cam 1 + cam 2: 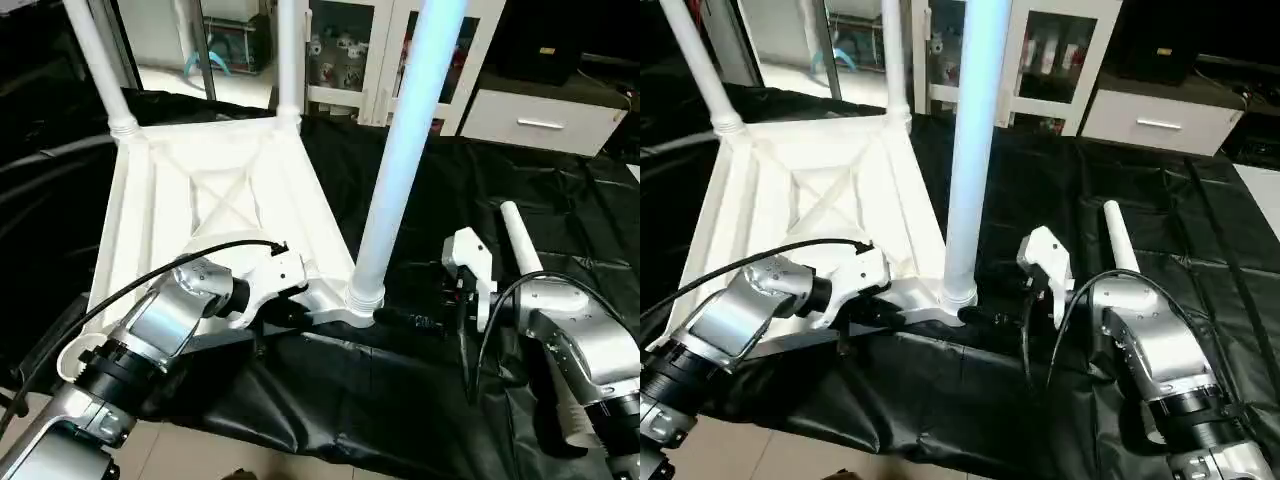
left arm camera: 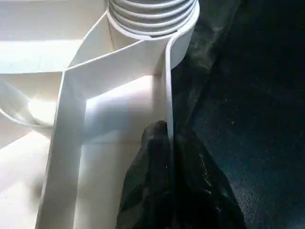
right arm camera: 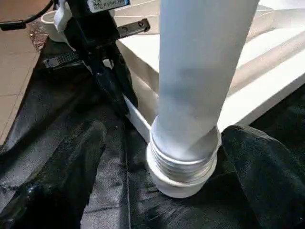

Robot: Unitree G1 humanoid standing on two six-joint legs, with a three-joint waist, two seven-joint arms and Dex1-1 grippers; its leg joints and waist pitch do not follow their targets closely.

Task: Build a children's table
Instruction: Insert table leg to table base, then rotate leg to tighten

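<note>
The white tabletop point(image 1: 230, 190) lies upside down on the black cloth, its X ribs facing up. Three white legs stand in its corner sockets: two at the far corners point(image 1: 100, 60) point(image 1: 287, 50) and one in the near right corner point(image 1: 400, 170). The fourth leg point(image 1: 522, 245) lies loose on the cloth beside my right arm. My left gripper point(image 2: 169, 143) is shut on the tabletop's rim just beside the near right socket point(image 2: 152, 19). My right gripper point(image 3: 164, 138) is open, its black fingers point(image 3: 71, 167) on either side of that leg's threaded base, apart from it.
The black cloth point(image 1: 400, 400) covers the work surface, and tiled floor point(image 1: 200, 450) shows at its front edge. Glass-door cabinets point(image 1: 350, 50) and a white drawer unit point(image 1: 540, 120) stand behind. The tabletop's near left corner socket point(image 1: 72, 358) holds no leg.
</note>
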